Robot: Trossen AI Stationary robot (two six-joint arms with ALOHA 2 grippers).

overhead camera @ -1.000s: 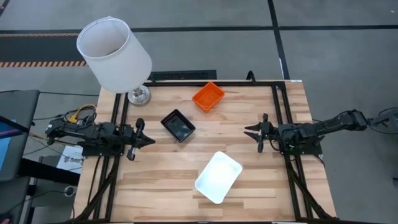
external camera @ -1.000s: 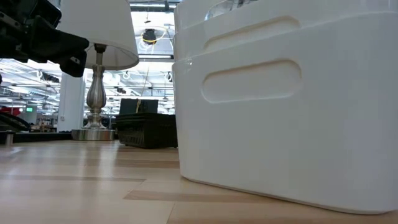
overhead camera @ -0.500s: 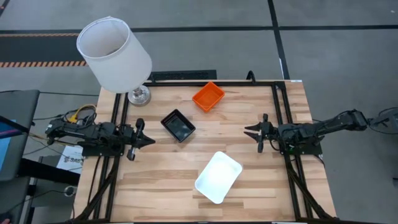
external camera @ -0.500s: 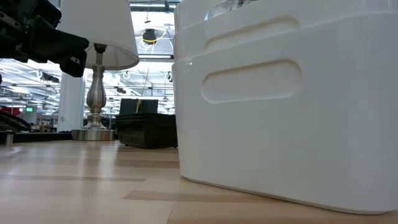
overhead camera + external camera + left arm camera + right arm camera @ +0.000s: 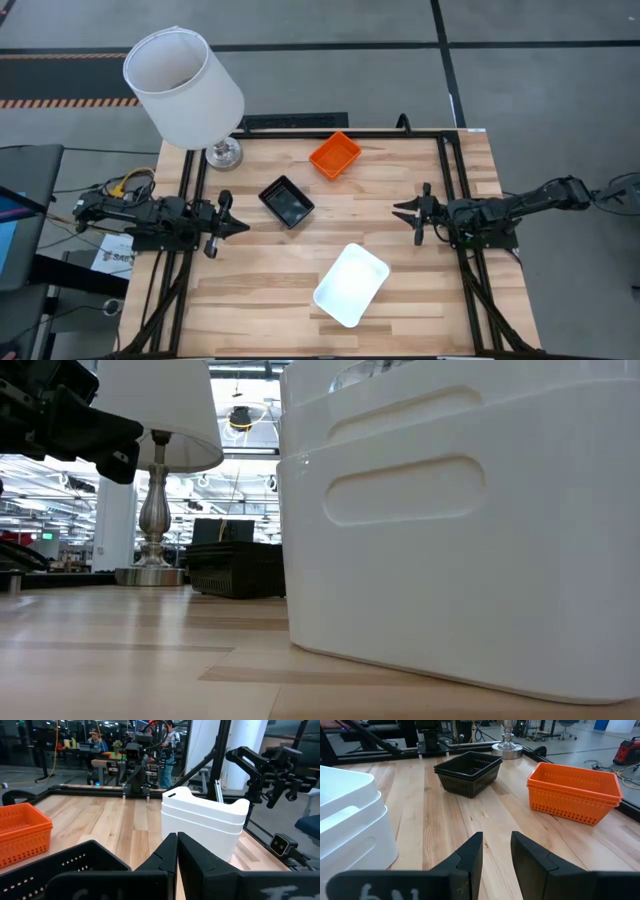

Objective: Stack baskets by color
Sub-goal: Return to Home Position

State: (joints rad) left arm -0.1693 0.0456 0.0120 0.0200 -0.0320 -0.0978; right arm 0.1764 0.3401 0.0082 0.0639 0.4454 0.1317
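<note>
the left claw [image 5: 243, 226] hangs over the left side of the table [image 5: 420, 300], fingers pressed together on nothing. the right claw [image 5: 398, 209] faces it from the opposite side, fingers slightly apart and empty. just ahead of the left claw's tips sits the black stack [image 5: 286, 201] of nested mesh baskets. the white stack [image 5: 351, 285], smooth-walled, lies between the claws toward the front edge. the orange stack [image 5: 335, 155] is farther, by the back edge. the table is pale wood planks; a white-shaded lamp [image 5: 183, 88] stands beyond the left claw, on the table's back-left corner.
</note>
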